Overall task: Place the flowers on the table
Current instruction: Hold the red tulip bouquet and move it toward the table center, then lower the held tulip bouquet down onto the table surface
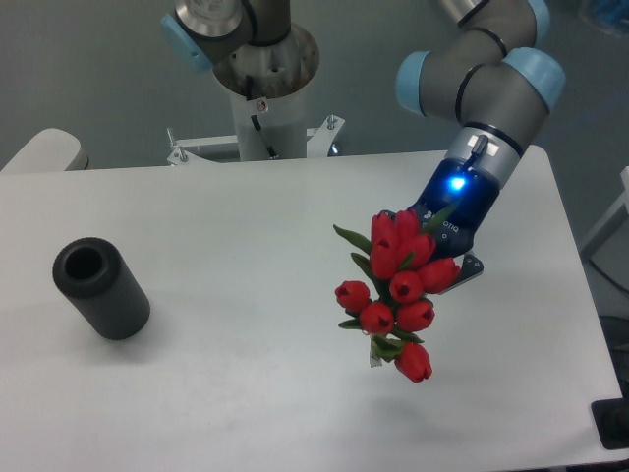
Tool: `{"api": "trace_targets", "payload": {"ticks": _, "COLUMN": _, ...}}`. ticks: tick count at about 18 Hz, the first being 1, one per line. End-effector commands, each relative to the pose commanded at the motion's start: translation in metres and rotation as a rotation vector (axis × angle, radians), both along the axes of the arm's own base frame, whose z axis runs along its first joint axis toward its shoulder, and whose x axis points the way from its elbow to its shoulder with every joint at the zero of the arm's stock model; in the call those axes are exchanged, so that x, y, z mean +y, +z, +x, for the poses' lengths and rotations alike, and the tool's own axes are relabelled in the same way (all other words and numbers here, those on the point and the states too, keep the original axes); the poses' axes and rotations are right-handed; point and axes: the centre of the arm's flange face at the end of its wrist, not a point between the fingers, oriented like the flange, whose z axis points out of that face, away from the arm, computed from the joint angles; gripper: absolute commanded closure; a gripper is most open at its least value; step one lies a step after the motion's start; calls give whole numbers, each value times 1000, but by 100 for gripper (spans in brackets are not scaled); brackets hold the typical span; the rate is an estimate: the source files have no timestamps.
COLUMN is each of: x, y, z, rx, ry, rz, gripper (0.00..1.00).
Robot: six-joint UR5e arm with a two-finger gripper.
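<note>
A bunch of red tulips with green leaves, the flowers [398, 285], hangs above the right half of the white table [246, 295]. The blooms point toward the camera and hide the stems. My gripper [447, 258] sits right behind the bunch, under the glowing blue ring on the wrist. It is shut on the flowers, though its fingers are mostly covered by the blooms. One fingertip [474, 267] shows at the right of the bunch.
A dark grey hollow cylinder [100, 288] stands tilted on the left part of the table. The robot base [263, 88] rises behind the far edge. The table's right edge lies close to the arm.
</note>
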Motion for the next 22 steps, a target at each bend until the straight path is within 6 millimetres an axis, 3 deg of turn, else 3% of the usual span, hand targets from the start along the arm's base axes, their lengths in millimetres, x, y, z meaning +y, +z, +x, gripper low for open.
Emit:
{"api": "trace_targets", "payload": {"ticks": 8, "x": -18, "y": -2, "z": 3, "rx": 13, "ry": 45, "rz": -48, "gripper": 75}}
{"api": "trace_targets", "payload": {"ticks": 15, "x": -20, "y": -7, "z": 17, "rx": 38, "ry": 71, "rz": -129, "gripper": 75}}
{"api": "trace_targets", "payload": {"ticks": 22, "x": -23, "y": -14, "z": 48, "rx": 197, "ry": 63, "rz": -298, "gripper": 75}}
